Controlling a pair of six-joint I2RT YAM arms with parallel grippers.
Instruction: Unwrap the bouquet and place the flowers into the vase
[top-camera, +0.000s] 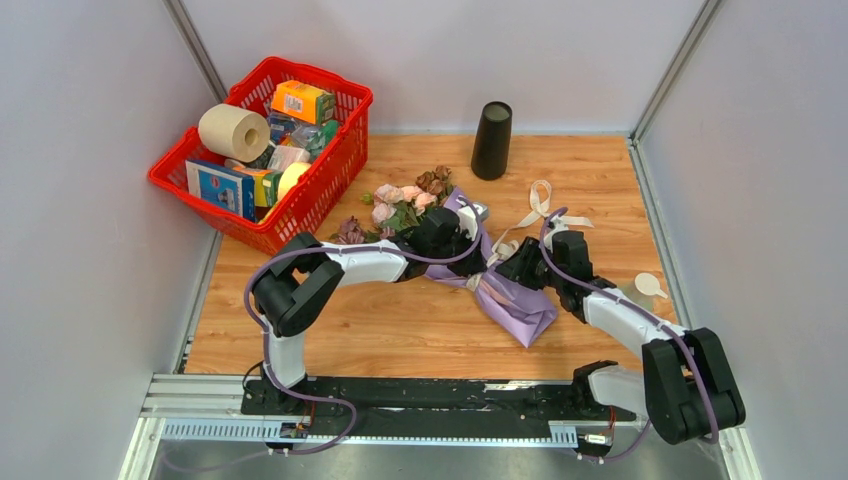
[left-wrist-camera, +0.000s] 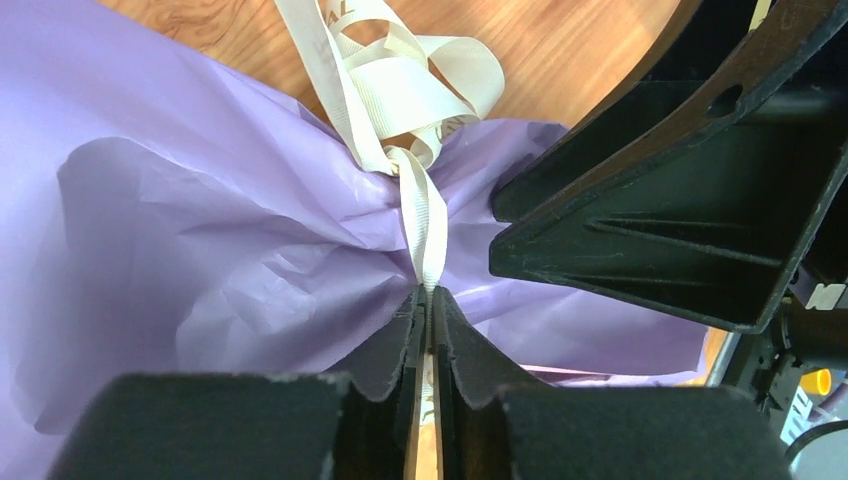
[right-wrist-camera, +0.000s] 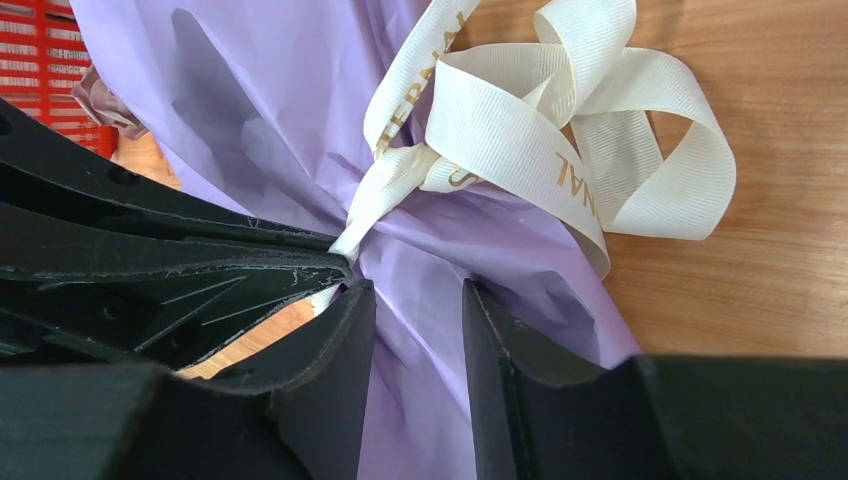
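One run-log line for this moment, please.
stage: untying | left claw: shut on ribbon | right claw: closing on bouquet neck | knot: tied | vase: upright, unfilled

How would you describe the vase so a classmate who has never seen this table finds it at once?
Start at the wooden table and look to its far edge. Right of the red basket, beyond the bouquet, stands the vase: the only plain black upright cylinder.
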